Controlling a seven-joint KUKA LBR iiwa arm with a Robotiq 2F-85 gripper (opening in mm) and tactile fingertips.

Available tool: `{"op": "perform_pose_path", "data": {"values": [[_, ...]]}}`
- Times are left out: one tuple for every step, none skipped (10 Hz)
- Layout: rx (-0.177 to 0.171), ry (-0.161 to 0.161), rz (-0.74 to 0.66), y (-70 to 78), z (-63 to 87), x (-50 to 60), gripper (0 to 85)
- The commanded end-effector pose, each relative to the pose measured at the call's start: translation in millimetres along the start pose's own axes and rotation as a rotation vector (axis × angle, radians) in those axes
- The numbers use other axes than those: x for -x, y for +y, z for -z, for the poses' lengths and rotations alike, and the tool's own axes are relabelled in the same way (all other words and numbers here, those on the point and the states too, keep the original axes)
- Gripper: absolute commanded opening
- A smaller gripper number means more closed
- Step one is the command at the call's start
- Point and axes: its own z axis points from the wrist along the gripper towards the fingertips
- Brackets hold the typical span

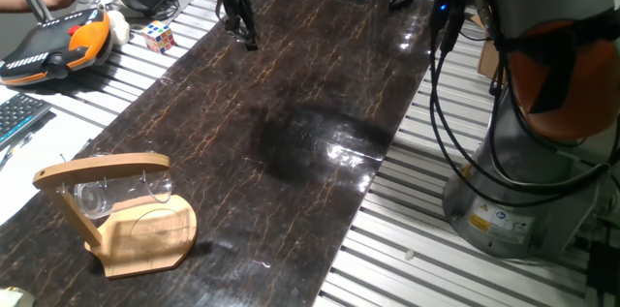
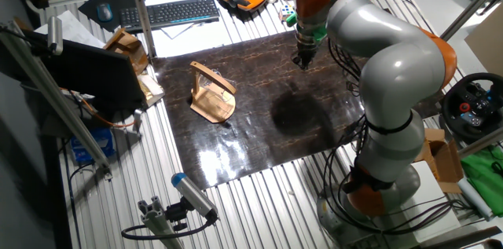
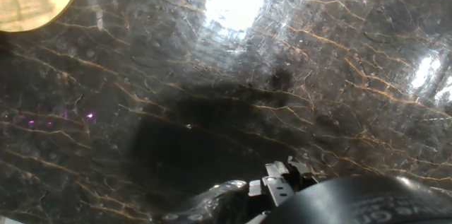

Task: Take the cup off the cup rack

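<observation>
My jaws (image 1: 246, 38), seemingly narrow and empty, hover far from the cup (image 1: 97, 197); a careless pull could topple the rack (image 1: 136, 220)

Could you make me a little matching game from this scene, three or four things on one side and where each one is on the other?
Things:
1. cup
2. cup rack
3. tool
4. Rubik's cube

Places:
A. on the slatted metal table beside the dark mat
B. hanging under the wooden top bar
C. high over the far end of the dark mat, away from the rack
D. standing on the near corner of the dark mat

Pairs: 1-B, 2-D, 3-C, 4-A
</observation>
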Motion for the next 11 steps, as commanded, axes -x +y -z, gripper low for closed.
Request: {"op": "perform_pose_path", "data": {"values": [[-0.001,-0.002,0.000,0.1,0.0,0.0,2.3],[-0.001,-0.002,0.000,0.1,0.0,0.0,2.3],[-0.002,-0.001,0.000,0.1,0.0,0.0,2.3],[-0.006,-0.001,-0.002,0.1,0.0,0.0,2.0],[-0.005,0.000,-0.012,0.1,0.0,0.0,2.0],[-0.005,-0.001,-0.012,0.1,0.0,0.0,2.0],[-0.002,-0.004,-0.055,0.1,0.0,0.0,2.0],[0.123,-0.041,-0.185,0.1,0.0,0.0,2.0],[0.167,-0.020,-0.260,0.1,0.0,0.0,2.0],[0.228,0.015,-0.354,0.1,0.0,0.0,2.0],[0.257,0.021,-0.433,0.1,0.0,0.0,2.0]]}}
